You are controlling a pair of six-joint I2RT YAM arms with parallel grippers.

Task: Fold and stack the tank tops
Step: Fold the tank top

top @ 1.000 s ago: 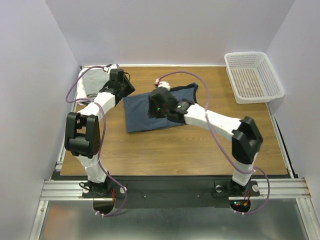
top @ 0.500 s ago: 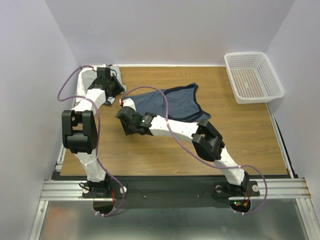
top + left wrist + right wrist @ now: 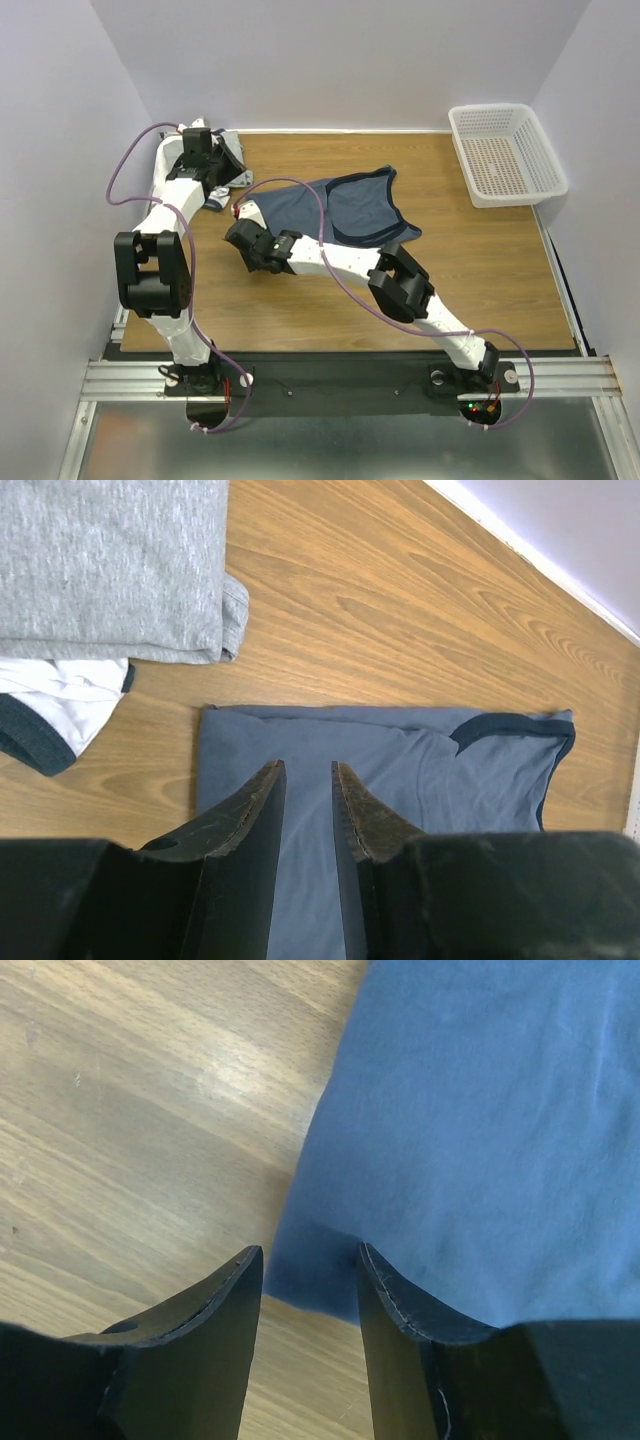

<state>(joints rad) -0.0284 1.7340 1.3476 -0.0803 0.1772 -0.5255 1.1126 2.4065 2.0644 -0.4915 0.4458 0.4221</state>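
The white and black left arm (image 3: 168,208) reached far back on its own side, with the elbow folded near its base. Its black two-finger left gripper (image 3: 308,770) pointed down, the jaws parted by a narrow gap and holding nothing. The right arm (image 3: 335,258) stretched low across to the left. The right gripper (image 3: 310,1252) had its jaws apart and clamped nothing.

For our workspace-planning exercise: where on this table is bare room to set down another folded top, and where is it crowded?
Free: wood between the blue tank top and basket; also the near-right table. Crowded: far-left corner, with the folded stack and left end effector.
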